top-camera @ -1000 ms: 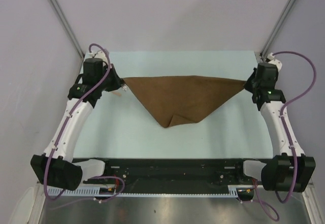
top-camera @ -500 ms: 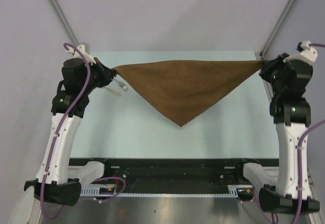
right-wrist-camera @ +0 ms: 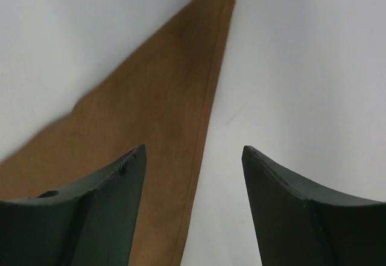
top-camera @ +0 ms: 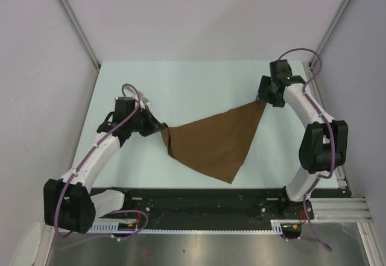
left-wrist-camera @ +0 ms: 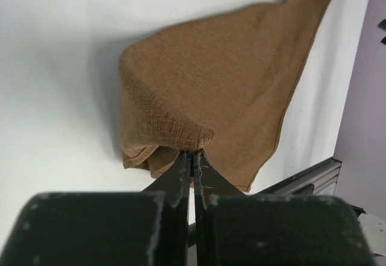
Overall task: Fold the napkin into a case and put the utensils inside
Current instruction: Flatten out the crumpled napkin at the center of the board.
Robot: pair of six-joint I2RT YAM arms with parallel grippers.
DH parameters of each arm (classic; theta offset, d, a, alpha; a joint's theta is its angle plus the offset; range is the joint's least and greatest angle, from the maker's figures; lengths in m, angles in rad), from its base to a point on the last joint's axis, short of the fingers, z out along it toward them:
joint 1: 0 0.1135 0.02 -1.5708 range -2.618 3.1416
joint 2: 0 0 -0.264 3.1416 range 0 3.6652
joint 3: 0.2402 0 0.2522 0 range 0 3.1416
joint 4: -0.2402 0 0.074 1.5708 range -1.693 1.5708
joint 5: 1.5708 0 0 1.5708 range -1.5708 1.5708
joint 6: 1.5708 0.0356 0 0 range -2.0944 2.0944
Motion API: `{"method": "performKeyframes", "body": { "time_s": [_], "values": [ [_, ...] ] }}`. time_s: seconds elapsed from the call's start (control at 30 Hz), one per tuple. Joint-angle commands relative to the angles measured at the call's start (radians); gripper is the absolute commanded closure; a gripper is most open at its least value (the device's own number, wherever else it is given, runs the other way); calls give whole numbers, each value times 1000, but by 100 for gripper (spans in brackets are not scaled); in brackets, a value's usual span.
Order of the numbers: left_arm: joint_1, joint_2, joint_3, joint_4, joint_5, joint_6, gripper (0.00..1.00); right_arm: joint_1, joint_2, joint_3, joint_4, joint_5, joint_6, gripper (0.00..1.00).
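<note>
The napkin (top-camera: 220, 140) is a plain brown cloth spread as a rough triangle on the pale table, its tip towards the near edge. My left gripper (top-camera: 163, 133) is shut on its bunched left corner; in the left wrist view the fingers (left-wrist-camera: 193, 154) pinch that fold, and the napkin (left-wrist-camera: 229, 79) spreads away beyond it. My right gripper (top-camera: 263, 97) stands open just over the far right corner. In the right wrist view the napkin (right-wrist-camera: 151, 115) lies under the open gripper (right-wrist-camera: 193, 149), its hem running between the fingertips. No case shape shows, and of the utensils only a metal end is in view, just behind my left gripper.
The pale table (top-camera: 181, 85) is bounded by purple walls on both sides and at the back. A black rail (top-camera: 205, 196) runs along the near edge between the arm bases. A metal ledge (left-wrist-camera: 313, 178) shows past the table edge.
Both arms came inward and lower. The napkin, stretched taut between them before, now lies on the table. The right gripper opened and let go of its corner; the left kept its hold.
</note>
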Motion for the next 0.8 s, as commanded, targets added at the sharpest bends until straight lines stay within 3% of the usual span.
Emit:
{"method": "performKeyframes", "body": {
  "time_s": [0.0,0.17,0.37,0.4,0.53,0.6,0.77],
  "values": [
    [-30,-22,-3,106,28,-26,100,164,-240,-150,-45,170,53,30],
    [-36,-14,-17,109,20,-13,100,459,-407,-455,-23,167,326,31],
    [-39,-36,-26,101,16,-6,100,799,-489,-613,-46,265,696,38],
    [-40,-39,-27,98,12,-6,100,827,-481,-635,-54,277,818,41],
    [-43,-50,-38,88,5,4,100,953,-403,-632,-88,323,980,51],
    [-46,-50,-44,80,9,9,100,1000,-337,-594,-147,356,1015,55],
    [-45,-62,-46,57,14,26,100,1051,-243,-563,-230,382,1084,56]
  ]
}}
